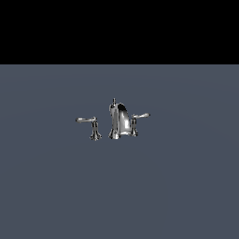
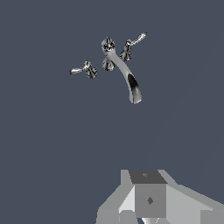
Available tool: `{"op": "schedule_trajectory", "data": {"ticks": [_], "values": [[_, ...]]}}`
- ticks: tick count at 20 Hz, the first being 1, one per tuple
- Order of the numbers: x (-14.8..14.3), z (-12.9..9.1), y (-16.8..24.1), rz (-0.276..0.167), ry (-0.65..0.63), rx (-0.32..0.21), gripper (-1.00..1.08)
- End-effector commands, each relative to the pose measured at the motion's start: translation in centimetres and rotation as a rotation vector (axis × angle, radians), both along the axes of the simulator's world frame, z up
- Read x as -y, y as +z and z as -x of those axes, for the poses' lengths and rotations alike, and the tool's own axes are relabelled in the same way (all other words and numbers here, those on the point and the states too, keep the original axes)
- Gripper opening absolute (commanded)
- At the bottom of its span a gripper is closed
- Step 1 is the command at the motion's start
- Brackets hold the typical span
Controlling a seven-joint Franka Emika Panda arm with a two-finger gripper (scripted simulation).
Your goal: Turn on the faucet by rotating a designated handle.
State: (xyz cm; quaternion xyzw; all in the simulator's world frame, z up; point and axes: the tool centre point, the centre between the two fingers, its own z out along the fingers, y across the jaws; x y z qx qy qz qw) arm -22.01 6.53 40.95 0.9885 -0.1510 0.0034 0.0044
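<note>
Matte slate-grey surface (image 1: 177,186) carries the mirror-chrome faucet (image 1: 119,122) — curved spout; the slim handle (image 1: 88,121) stands apart on its flared post. Wrist view: handle (image 2: 83,69) well clear of blocky grey fingers (image 2: 148,205) — spread indiscernible.

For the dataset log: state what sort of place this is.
Most likely a bare simulator test scene, not a real bathroom: a chrome faucet with its handle stands alone on a flat grey floor under a black void.

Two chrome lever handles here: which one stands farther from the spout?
The handle on the exterior view's left, on its own separate post. The other lever has its post tight against the spout.
</note>
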Motion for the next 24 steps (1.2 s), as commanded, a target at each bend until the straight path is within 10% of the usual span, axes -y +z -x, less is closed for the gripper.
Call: {"op": "schedule_trajectory", "data": {"ticks": [1,24], "values": [[-1.0,-0.8,-1.5,-0.002,-0.053,0.000,-1.00],[-7.9,-10.4,-14.3,-0.016,-0.502,-0.002,-1.00]]}}
